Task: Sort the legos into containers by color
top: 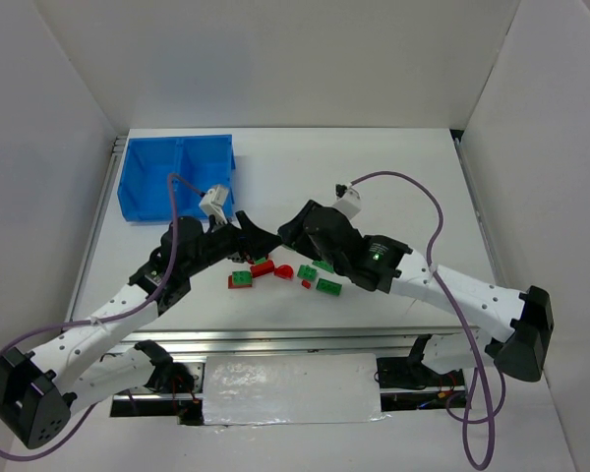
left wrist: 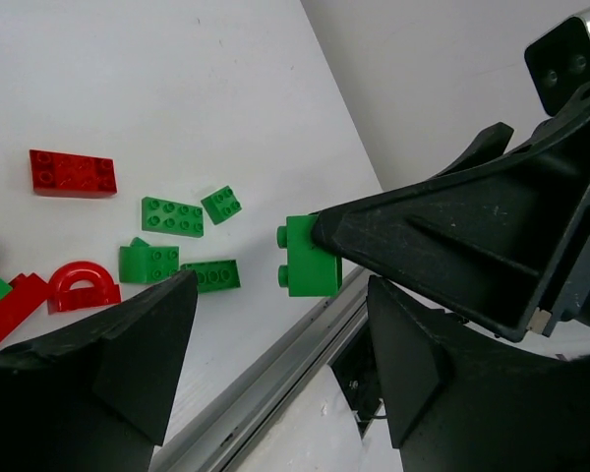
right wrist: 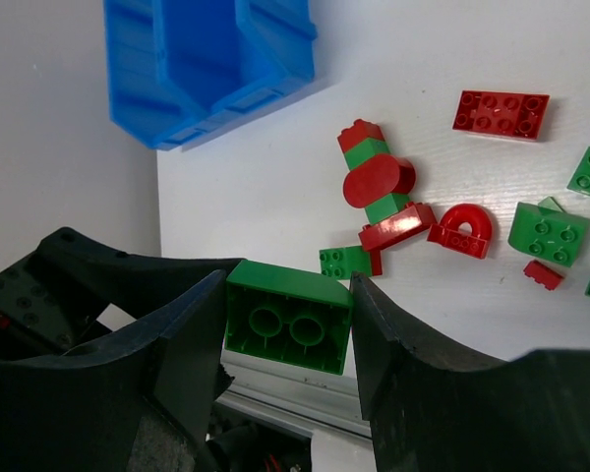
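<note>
Legos (top: 295,273) in red and green lie loose on the white table (top: 393,177), clustered near its front edge between my two arms. One green brick (right wrist: 288,317) is off the table. The right gripper (right wrist: 287,292) is clamped on it, one finger against each side.

From the right wrist I see the brick's hollow underside with two round tubes. The left wrist camera gives me the same brick side-on, its studs pointing left, pinned by a black finger of the right gripper. The top camera hides it under the two wrists, which meet nose to nose.

The left gripper (left wrist: 278,307) has its jaws spread apart with nothing touching either finger, and the green brick sits just ahead of the gap.

The right wrist shows the pile in detail: a red plate (right wrist: 501,113), a red arch (right wrist: 462,231) and a stuck-together stack of red and green pieces (right wrist: 379,192).

The blue bin (top: 143,192) sits at the table's far left, its two compartments side by side. It is missing from the left wrist view.
</note>
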`<state>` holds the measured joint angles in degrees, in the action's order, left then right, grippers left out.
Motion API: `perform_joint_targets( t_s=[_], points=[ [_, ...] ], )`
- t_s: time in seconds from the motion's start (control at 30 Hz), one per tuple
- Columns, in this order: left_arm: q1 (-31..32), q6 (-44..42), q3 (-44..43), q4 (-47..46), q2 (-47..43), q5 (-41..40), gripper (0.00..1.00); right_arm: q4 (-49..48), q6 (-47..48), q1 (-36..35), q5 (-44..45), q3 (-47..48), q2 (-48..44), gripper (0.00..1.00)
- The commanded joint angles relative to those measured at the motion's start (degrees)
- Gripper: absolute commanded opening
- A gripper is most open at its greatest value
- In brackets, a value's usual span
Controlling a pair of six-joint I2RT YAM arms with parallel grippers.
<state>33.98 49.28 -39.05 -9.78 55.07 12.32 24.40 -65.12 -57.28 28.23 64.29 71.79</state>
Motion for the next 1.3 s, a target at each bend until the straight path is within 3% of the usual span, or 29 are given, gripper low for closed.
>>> perform_joint_targets(
  t_s=[0.0,0.1,0.27,0.3,0.37,0.4,0.47,0.5,0.57,0.6,0.63,0.67,0.7,0.77,0.87,1.07,1.27],
  points=[
    [0.3,0.82,0.9,-5.86,0.39,1.57,0.81,-2.96,0.08,-1.26,-0.28,2.77,0.63,0.22],
    [0.3,1.35,0.99,-7.44,0.92,2.62,0.77,-4.79,0.35,-1.52,-1.33,2.95,1.33,0.22],
    [0.48,1.96,1.34,-9.64,2.59,5.08,0.61,-5.77,1.05,-1.61,-2.12,3.9,2.04,0.23],
    [0.39,1.96,1.34,-9.64,2.67,5.0,0.48,-5.86,1.14,-1.7,-2.47,4.08,2.47,0.23],
    [0.48,1.44,1.17,-9.38,2.5,4.3,0.31,-5.95,1.49,-1.61,-2.91,4.44,2.74,0.23],
    [0.48,0.91,0.64,-8.42,2.41,3.86,0.13,-6.03,1.84,-1.7,-3.35,4.44,3.18,0.24],
    [0.39,0.04,-0.15,-6.58,1.45,1.23,0.0,-6.56,2.19,-1.7,-3.79,4.09,3.36,0.27],
    [0.39,-0.49,-1.02,-3.96,1.01,-0.17,0.0,-7.87,2.72,-1.7,-4.32,3.83,3.36,0.29],
    [0.39,-1.2,-2.6,-0.61,-0.22,-7.28,0.0,-11.55,4.9,-1.09,-7.74,1.56,3.01,0.74],
    [0.3,-1.29,-4.0,6.28,-0.31,-10.96,0.0,-14.36,6.48,0.66,-10.1,0.84,2.92,0.95],
    [0.21,-1.38,-5.59,10.53,0.47,-14.91,0.0,-14.38,7.11,2.15,-10.82,0.49,2.83,1.0],
    [-0.14,-1.64,-9.17,15.18,1.26,-23.39,0.0,-12.21,7.11,3.56,-10.91,0.48,2.57,1.0],
    [-0.75,-1.47,-11.21,23.06,2.14,-27.57,0.0,-10.79,7.11,5.32,-10.65,0.4,2.22,1.0],
    [-2.59,-0.94,-16.2,29.7,5.48,-38.0,0.0,-9.29,7.38,10.41,-10.21,-1.62,-0.49,1.0],
    [-13.45,1.69,-21.32,37.63,10.66,-44.37,0.0,-11.12,9.48,15.43,-11.0,-7.06,-6.12,1.0],
    [-30.69,0.64,-33.09,38.6,24.89,-42.12,0.0,-11.58,16.24,16.58,-13.9,-11.47,-10.88,1.0],
    [-39.06,-3.03,-46.37,35.62,42.45,-37.37,0.03,-9.64,20.2,16.93,-17.41,-11.29,-10.97,1.0]
  ],
)
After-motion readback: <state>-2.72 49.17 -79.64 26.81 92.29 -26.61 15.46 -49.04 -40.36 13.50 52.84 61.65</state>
